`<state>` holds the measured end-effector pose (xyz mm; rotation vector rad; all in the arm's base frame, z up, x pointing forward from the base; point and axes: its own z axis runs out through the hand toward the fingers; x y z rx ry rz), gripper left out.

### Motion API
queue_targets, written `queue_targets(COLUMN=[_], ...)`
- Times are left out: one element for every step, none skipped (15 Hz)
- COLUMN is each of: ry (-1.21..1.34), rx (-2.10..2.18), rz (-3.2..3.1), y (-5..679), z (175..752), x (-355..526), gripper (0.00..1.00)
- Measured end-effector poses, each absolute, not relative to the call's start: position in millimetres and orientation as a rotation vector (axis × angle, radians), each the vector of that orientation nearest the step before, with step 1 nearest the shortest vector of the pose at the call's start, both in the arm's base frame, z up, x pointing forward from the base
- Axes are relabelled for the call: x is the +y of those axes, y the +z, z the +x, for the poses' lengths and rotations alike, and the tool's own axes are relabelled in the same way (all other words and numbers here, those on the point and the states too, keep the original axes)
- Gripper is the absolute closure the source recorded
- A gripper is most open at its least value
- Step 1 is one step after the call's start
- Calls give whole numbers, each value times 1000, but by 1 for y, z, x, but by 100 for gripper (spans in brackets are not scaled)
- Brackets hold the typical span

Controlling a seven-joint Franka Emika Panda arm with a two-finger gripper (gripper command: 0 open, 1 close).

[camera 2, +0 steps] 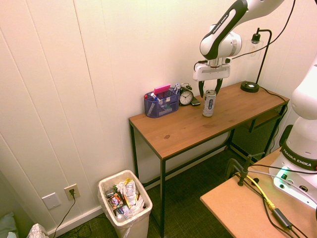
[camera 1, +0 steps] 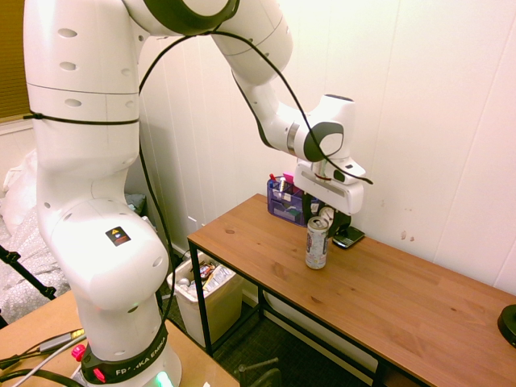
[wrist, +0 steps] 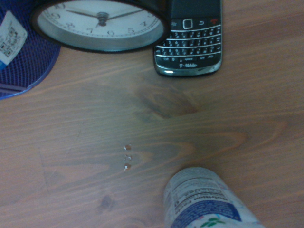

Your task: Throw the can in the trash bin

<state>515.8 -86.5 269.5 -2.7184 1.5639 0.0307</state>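
Wooden desk (camera 2: 188, 129) (pale panelled wall (camera 2: 119, 39))

so the can (wrist: 204, 202) was silvery white, with a navy band, green leaf shapes and dark lines of print. The bench (camera 2: 183, 126) was warm orangey brown, all wavy grain and darker knots. The organiser (camera 2: 161, 105) was blue-purple mesh, and the clock (camera 2: 185, 96) had a white face with dark numerals in a black rim. Trash bin (camera 2: 139, 225) was cream, its wrappers (camera 2: 124, 198) a jumble of yellow, white and red lol
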Motion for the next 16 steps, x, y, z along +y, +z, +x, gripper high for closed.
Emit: queue_targets(ry=[35, 42, 51, 62, 74, 78, 85, 94, 96, 96, 97, 100, 103, 102, 100, 86], rx=[1572, 1578, 1582, 1586, 1588, 1589, 1589, 1589, 1588, 1588, 1588, 1586, 1582, 1569, 1546, 1509], rz=[-2716, -2715, -2715, -2715, -2716, -2717, -2718, -2720, -2720, -2721, -2721, -2722, -2724, -2728, -2735, -2746], y=[270, 269, 269, 269, 268, 268, 268, 267, 267, 267, 267, 267, 268, 271, 280, 296], z=[515, 515, 514, 513, 512, 512, 512, 511, 511, 511, 511, 511, 511, 510, 507, 504], x=[-90, -91, -92, -93, -93, -93, -93, -92, -92, -92, -92, -91, -90, -85, -77, -63], gripper=[100, 100, 100, 100, 100, 100, 100, 100, 100, 100, 100, 100, 100, 100, 100, 100])
